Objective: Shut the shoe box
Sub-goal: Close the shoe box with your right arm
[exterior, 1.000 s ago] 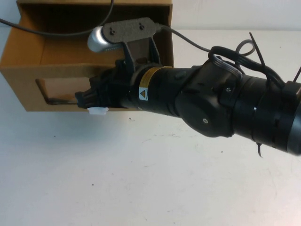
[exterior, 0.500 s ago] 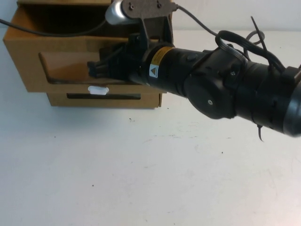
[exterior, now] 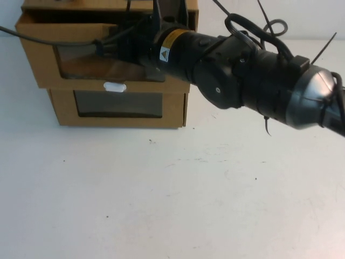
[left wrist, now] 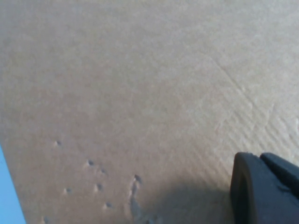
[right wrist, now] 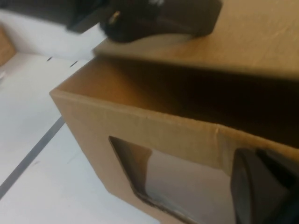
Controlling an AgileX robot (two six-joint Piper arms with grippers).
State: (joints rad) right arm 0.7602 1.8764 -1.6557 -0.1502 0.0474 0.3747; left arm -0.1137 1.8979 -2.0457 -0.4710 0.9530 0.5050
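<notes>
The shoe box [exterior: 81, 62], at the worktop's [exterior: 178, 199] far left corner, is judged nearly shut. Right pincer [exterior: 105, 47] is pressed against its front; left pincer [left wrist: 264, 189] is beside cardboard. Neither pincer's state can be told.

White table [exterior: 178, 205] carries the lower brown box [exterior: 121, 109], far left

Matte black cylindrical right arm [exterior: 237, 75], silver-grey rounded joint cap [exterior: 315, 105], yellow band with white triangle warning sticker [exterior: 168, 47], small screw on round housing, looped black cables [exterior: 253, 24] and zip-ties above the arm.
</notes>
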